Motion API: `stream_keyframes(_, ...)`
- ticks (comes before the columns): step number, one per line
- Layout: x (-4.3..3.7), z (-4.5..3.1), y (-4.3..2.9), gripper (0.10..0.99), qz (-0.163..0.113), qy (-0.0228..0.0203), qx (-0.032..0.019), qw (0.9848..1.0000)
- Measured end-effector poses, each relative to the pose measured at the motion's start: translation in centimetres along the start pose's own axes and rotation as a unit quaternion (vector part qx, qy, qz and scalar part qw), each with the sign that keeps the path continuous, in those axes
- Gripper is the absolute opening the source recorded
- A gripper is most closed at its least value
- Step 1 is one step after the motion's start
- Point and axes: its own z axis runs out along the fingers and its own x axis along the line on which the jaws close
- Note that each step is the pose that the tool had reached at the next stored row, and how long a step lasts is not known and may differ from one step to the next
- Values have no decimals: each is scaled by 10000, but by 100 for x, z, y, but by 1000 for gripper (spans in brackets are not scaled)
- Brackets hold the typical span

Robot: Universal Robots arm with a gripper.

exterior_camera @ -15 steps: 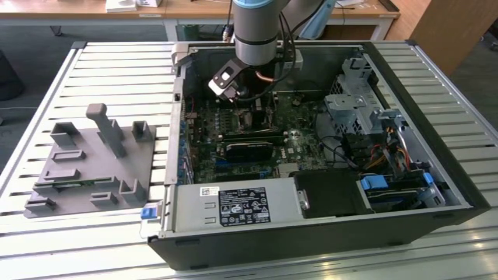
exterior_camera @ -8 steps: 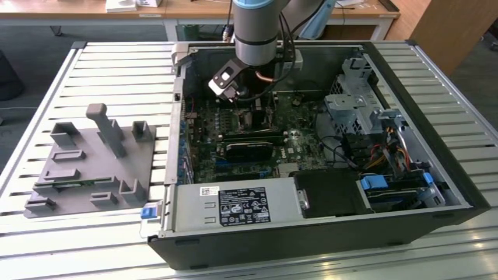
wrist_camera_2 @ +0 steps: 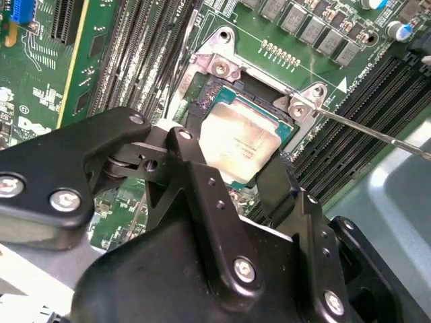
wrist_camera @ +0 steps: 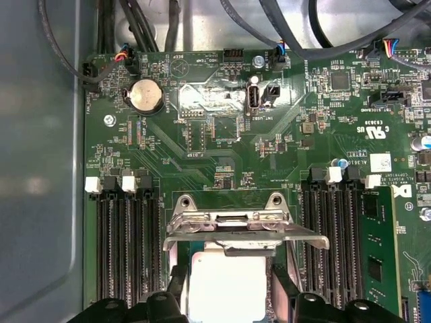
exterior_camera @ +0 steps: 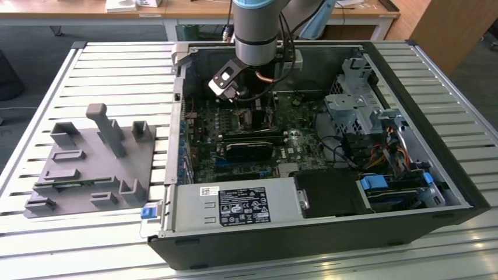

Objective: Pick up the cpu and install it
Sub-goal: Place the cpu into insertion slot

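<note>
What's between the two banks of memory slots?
In the first wrist view, the metal socket frame and the cpu lie between one slot bank and the other bank.

An open computer case (exterior_camera: 311, 248) stands on a slatted table (exterior_camera: 116, 64), a grey fixture tray (exterior_camera: 78, 143) beside it.

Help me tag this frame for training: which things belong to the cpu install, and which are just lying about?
In the job:
cpu, at the socket
gripper, at the cpu
socket frame, raised open

Lying about:
grey fixture tray, beside the case
power supply
coin battery
memory slots
</note>
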Motion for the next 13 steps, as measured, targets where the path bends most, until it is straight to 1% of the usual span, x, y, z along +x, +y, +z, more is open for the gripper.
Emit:
stream_keyframes(3,-4,-1,1,596,0,-1,0,10000)
stream_keyframes(4,-5,-3,0,580,0,-3,1,10000)
stream_keyframes(5,-5,-6,1,533,0,-1,1,10000)
stream_keyframes(13,-5,-15,10,533,-1,0,1,10000)
